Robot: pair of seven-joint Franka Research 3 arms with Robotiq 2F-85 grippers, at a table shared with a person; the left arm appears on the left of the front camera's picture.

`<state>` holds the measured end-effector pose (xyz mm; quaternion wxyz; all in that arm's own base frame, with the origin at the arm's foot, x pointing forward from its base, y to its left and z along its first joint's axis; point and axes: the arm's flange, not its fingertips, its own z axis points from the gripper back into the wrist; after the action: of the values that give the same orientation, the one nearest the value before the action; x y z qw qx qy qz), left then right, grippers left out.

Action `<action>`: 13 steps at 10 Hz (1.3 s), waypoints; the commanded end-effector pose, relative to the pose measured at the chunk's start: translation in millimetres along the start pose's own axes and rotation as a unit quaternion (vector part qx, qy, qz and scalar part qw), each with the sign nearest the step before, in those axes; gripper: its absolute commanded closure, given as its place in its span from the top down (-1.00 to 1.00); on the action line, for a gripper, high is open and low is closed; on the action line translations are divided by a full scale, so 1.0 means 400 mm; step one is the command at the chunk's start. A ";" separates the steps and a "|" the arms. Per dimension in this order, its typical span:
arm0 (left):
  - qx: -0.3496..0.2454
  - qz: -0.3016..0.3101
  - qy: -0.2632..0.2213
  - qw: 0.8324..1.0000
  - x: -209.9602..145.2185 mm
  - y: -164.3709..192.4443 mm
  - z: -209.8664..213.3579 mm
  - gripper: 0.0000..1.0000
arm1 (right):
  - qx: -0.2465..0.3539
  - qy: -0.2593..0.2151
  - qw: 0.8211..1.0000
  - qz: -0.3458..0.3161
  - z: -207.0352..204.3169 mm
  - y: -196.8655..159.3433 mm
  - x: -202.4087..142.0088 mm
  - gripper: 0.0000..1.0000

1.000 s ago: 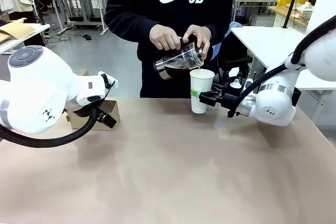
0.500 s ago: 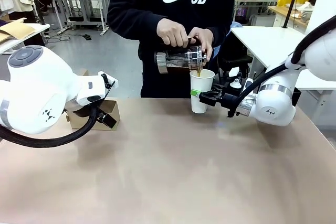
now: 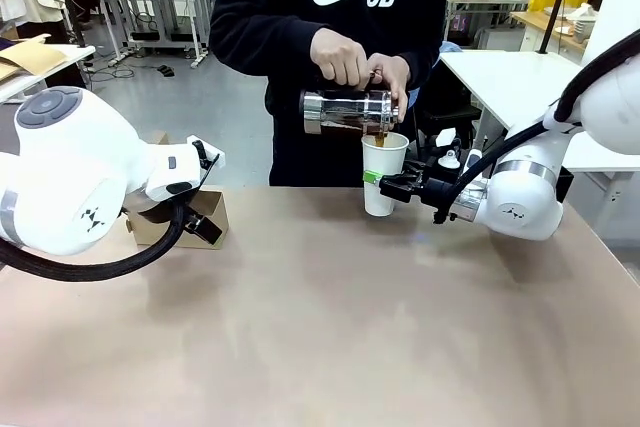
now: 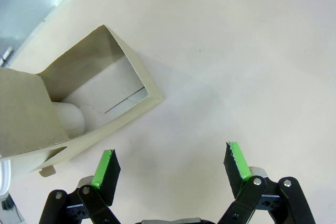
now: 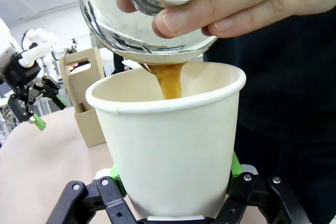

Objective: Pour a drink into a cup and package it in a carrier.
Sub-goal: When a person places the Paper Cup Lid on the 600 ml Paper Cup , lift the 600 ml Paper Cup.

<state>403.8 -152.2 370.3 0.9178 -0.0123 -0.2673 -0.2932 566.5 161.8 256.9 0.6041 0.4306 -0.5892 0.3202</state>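
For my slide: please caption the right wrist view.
Right gripper holds a tall white paper cup while a person's hand pours brown drink from a clear glass jar.

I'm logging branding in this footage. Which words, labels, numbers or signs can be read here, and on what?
"NIKE SB", white with a swoosh, on the person's black sweatshirt; top of "NIKE" is cropped.
No print seen on the white paper cup, brown cardboard carrier or clear glass jar.
Dark marks on the white left arm and right arm: too small to read.
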 end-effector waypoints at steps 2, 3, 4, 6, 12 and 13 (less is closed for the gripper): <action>-0.001 0.001 0.000 1.000 0.000 0.001 0.001 1.00 | -0.005 0.005 1.000 0.001 0.001 0.010 0.011 0.60; -0.001 0.001 0.000 1.000 0.000 0.001 0.001 1.00 | -0.005 0.005 1.000 0.001 0.001 0.010 0.011 0.60; -0.001 0.001 0.000 1.000 0.000 0.001 0.001 1.00 | -0.005 0.005 1.000 0.001 0.001 0.010 0.011 0.60; -0.001 0.001 0.000 1.000 0.000 0.001 0.001 1.00 | -0.005 0.005 1.000 0.001 0.001 0.010 0.011 0.60; -0.001 0.001 0.000 1.000 0.000 0.001 0.001 1.00 | -0.005 0.005 1.000 0.001 0.001 0.010 0.011 0.60; -0.001 0.001 0.000 1.000 0.000 0.001 0.001 1.00 | -0.005 0.005 1.000 0.001 0.001 0.010 0.011 0.60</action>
<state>403.8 -152.2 370.3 0.9178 -0.0123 -0.2673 -0.2932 564.8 160.7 254.5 0.6069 0.4301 -0.5872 0.3192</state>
